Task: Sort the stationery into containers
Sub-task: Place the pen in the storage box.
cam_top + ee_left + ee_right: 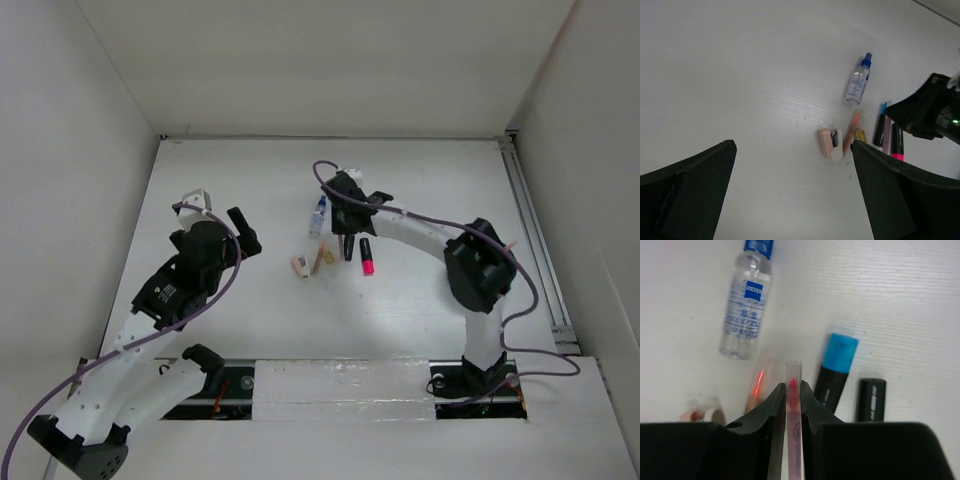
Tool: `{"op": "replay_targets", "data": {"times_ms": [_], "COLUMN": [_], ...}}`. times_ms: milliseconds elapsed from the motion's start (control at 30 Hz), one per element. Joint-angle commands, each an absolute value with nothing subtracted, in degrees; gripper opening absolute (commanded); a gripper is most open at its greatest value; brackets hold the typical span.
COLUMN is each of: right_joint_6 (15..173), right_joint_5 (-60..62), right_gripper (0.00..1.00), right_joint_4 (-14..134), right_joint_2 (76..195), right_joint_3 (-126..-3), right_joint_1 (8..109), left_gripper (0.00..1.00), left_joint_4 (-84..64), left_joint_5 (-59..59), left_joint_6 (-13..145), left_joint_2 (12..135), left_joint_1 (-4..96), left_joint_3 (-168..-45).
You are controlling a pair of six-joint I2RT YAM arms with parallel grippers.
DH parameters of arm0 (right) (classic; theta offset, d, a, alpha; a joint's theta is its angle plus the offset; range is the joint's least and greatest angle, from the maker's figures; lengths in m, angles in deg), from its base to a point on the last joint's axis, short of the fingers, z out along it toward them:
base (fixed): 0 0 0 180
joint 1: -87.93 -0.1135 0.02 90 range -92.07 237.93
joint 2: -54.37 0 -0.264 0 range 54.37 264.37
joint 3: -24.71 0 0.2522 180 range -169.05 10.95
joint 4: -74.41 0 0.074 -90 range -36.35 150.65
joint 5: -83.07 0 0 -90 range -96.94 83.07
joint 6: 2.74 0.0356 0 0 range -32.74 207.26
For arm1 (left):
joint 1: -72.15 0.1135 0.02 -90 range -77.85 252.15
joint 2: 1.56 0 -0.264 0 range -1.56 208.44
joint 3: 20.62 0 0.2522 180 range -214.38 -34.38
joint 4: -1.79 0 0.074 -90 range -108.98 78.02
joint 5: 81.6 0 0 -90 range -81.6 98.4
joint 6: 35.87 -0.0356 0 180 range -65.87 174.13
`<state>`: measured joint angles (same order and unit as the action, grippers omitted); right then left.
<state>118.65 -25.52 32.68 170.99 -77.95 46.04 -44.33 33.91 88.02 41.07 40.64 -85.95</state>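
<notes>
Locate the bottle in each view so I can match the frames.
Top external: bottle at mid-frame, slightly above centre.
Left wrist: bottle right of centre, upper half, cap up.
Right wrist: bottle upper left, cap at the top edge.
Shared landmark: right gripper, shut on a pink pencil, close to the bottle's right in every view.

Left hand (792,195) spread wide, right hand (791,392) pinched nearly closed

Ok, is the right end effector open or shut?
Shut on a thin translucent pink pencil: the right end effector has both fingers pressed against it.
</notes>
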Motion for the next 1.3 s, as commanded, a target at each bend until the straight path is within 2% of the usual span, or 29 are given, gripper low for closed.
{"op": "replay_targets", "data": {"times_ms": [0, 133, 267, 367, 533, 733, 900, 1267], "right_joint_6": [119.5, 118.9, 118.9, 118.3, 117.7, 121.4, 128.3, 129.5], "right_joint_5": [-26.4, -21.3, -27.3, -28.9, -38.1, -48.3, -58.3, -67.6], "right_gripper": [0.00, 0.00, 0.00, 0.00, 0.00, 0.00, 0.00, 0.00], "right_joint_4": [38.5, 51.5, 59.0, 62.8, 60.4, 49.7, 38.9, 38.1], "right_joint_2": [158.0, 144.1, 128.0, 112.7, 100.6, 97.0, 100.8, 101.3], "right_joint_3": [-74.6, -60.6, -45.3, -37.9, -33.3, -34.1, -36.3, -34.7], "right_joint_1": [47.6, 51.6, 56.2, 62.6, 70.2, 77.5, 78.2, 78.7], "left_gripper": [1.00, 1.00, 1.00, 1.00, 1.00, 1.00, 1.00, 1.00], "left_joint_4": [-42.3, -42.3, -41.8, -41.2, -41.2, -40.1, -39.6, -39.0], "left_joint_5": [34.0, 33.4, 33.4, 32.2, 31.5, 30.3, 29.0, 26.2], "left_joint_6": [87.3, 87.3, 87.3, 86.7, 86.2, 85.2, 84.6, 83.6], "left_joint_2": [40.5, 39.4, 38.8, 38.2, 38.2, 38.2, 38.7, 39.8], "left_joint_1": [40.5, 40.5, 40.5, 40.5, 40.5, 40.5, 40.5, 40.5], "left_joint_3": [-87.1, -87.1, -86.6, -86.6, -86.6, -86.1, -86.1, -86.1]}}
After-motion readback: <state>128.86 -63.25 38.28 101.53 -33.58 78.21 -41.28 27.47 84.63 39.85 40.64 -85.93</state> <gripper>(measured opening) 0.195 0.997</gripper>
